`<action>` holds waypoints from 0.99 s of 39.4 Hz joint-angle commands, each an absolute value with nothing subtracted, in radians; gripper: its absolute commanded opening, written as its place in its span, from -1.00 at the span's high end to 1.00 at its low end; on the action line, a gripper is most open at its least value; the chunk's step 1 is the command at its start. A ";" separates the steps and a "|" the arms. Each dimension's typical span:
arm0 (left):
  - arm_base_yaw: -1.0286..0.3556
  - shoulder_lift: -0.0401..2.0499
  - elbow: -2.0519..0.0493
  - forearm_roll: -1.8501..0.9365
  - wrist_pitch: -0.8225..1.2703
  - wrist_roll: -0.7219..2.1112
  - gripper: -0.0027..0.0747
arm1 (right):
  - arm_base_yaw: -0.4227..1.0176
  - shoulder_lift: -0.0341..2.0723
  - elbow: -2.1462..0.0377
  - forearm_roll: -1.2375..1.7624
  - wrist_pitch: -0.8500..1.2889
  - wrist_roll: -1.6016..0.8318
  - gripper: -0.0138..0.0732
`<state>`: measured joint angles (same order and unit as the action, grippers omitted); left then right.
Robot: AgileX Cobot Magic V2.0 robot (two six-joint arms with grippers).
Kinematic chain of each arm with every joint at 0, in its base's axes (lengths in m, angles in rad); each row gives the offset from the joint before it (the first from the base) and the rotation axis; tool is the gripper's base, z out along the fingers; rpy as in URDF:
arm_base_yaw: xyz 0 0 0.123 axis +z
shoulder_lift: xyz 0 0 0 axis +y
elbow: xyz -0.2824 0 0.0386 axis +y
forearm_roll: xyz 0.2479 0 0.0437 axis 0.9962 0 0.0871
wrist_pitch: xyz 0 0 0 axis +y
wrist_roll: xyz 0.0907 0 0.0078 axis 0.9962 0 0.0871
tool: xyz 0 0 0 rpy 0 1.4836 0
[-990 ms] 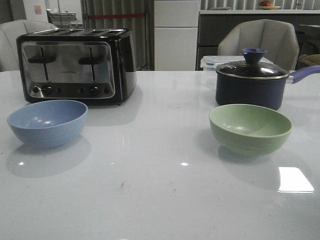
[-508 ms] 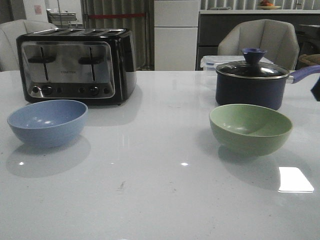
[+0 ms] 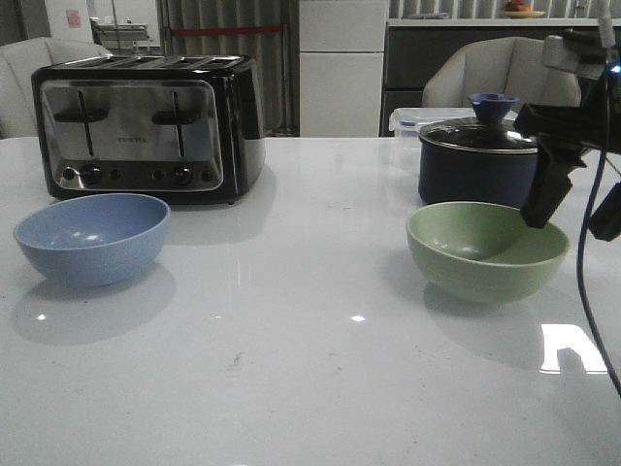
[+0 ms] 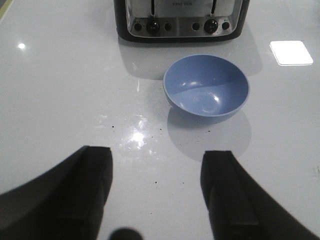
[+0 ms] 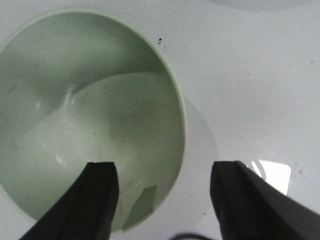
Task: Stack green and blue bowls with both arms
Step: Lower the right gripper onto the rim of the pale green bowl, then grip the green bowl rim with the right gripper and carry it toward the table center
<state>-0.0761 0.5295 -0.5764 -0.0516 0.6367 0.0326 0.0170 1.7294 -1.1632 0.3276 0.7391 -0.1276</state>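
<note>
The dusty blue bowl sits at the table's left, in front of the toaster. The sage green bowl sits at the right, in front of the saucepan. My right gripper is open and hangs over the green bowl's right rim. In the right wrist view the gripper straddles the rim: one finger is over the green bowl's inside, the other over the table outside it. My left gripper is open and empty above bare table, short of the blue bowl. It is out of the front view.
A black and chrome toaster stands at the back left, also in the left wrist view. A dark navy lidded saucepan stands just behind the green bowl, with a clear plastic box behind it. A thin cable hangs from the right arm.
My right arm has come in from the right edge and now hangs over the green bowl's right rim. Both bowls have stayed put.
</note>
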 commanded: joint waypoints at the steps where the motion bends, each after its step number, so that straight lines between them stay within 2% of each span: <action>1: -0.080 0.540 -0.604 -0.060 0.554 0.027 -0.25 | 0.015 1.734 -1.227 0.333 0.734 -0.143 -0.56; 4: -0.080 0.540 -0.604 -0.060 0.554 0.027 -0.25 | 0.015 1.764 -1.251 0.330 0.746 -0.144 -0.68; 17: -0.080 0.540 -0.604 -0.060 0.554 0.027 -0.25 | 0.015 1.829 -1.274 0.328 0.700 -0.144 -0.67; 20: -0.080 0.540 -0.604 -0.060 0.556 0.027 -0.25 | 0.015 1.830 -1.274 0.328 0.702 -0.146 -0.56; 26: -0.080 0.540 -0.604 -0.060 0.556 0.027 -0.25 | 0.015 1.830 -1.274 0.330 0.702 -0.146 0.04; 30: -0.080 0.540 -0.604 -0.060 0.556 0.027 -0.25 | 0.015 1.829 -1.274 0.335 0.703 -0.146 0.33; 33: -0.080 0.540 -0.604 -0.060 0.556 0.027 -0.25 | 0.016 1.825 -1.274 0.340 0.705 -0.146 0.40; 39: -0.080 0.540 -0.604 -0.060 0.556 0.027 -0.25 | 0.036 1.776 -1.274 0.340 0.710 -0.146 0.40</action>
